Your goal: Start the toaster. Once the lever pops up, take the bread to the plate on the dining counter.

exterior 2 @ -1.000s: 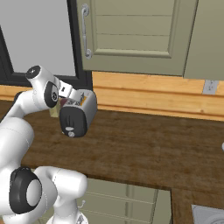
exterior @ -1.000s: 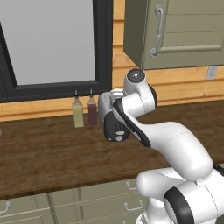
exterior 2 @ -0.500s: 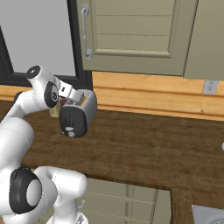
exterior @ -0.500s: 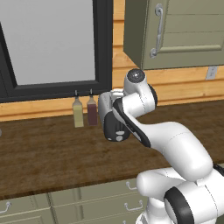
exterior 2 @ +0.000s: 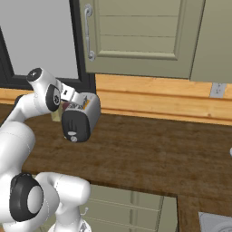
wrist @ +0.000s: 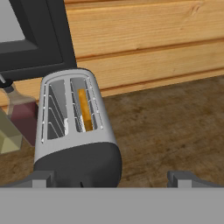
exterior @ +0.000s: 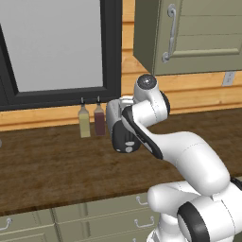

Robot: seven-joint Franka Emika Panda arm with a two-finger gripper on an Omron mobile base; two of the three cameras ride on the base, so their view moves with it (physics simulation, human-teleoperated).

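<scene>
Left base view: nothing shifted against the earlier pictures — arm, toaster point(exterior: 124, 134) and the two slim bottles point(exterior: 91, 120) all in the same places on the dark wood bench point(exterior: 47, 165), with the toaster's black end panel facing the camera and half hidden behind the forearm. Right base view: same stillness; toaster point(exterior 2: 81, 117) standing on the bench point(exterior 2: 149, 154) below the window, end effector point(exterior 2: 69, 96) poised at its top rear, no visible change from half a second back. Hand view: looking down over the toaster point(wrist: 74, 131), bread point(wrist: 85, 110) sitting low in the right-hand slot, golden edge just showing; fingertips point(wrist: 43, 178) spread wide at the bottom, one to either side of the black end, gripping nothing. Lever too small to make out at the panel's lower edge. Likely meaning — a pause, either before the press or during the wait for the pop-up; bread not yet lifted, carry to the plate still ahead.
</scene>
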